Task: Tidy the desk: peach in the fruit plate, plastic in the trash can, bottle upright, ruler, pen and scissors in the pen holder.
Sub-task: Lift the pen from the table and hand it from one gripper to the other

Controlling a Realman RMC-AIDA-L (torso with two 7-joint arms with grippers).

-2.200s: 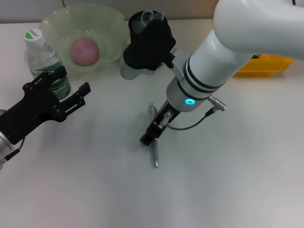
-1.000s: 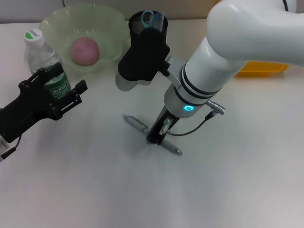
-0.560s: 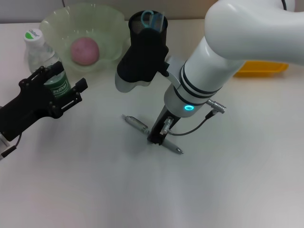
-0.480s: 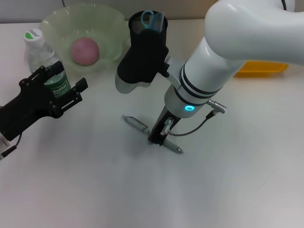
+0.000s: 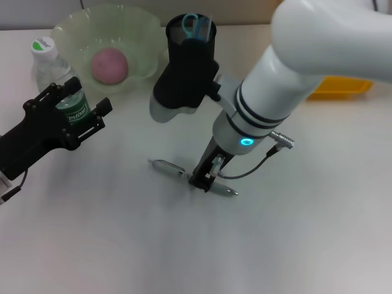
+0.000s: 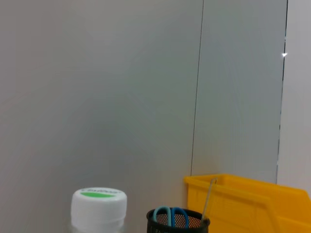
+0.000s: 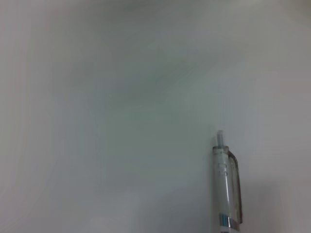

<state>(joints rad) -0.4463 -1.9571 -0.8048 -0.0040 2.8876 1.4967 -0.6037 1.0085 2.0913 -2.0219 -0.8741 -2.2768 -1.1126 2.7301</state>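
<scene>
My right gripper [image 5: 205, 180] is down at the table's middle, shut on a silver pen [image 5: 165, 166] that points crosswise out of both sides of it. The pen's clip end [image 7: 226, 189] shows in the right wrist view above the bare table. The black mesh pen holder [image 5: 191, 46] stands behind, with blue-handled scissors [image 5: 196, 23] in it. A pink peach [image 5: 109, 65] lies in the green fruit plate [image 5: 138, 27]. The bottle [image 5: 56, 78] stands upright at far left, and my left gripper [image 5: 82, 105] hovers open just in front of it. Ruler and plastic are out of view.
A yellow bin [image 5: 340, 87] sits at the back right, partly behind my right arm. The left wrist view looks past the bottle cap [image 6: 99, 201] to the pen holder [image 6: 178, 223] and the yellow bin [image 6: 243, 204], with a grey wall behind.
The pen has swung from pointing toward me to lying nearly crosswise. The left gripper has drawn slightly closer to the bottle.
</scene>
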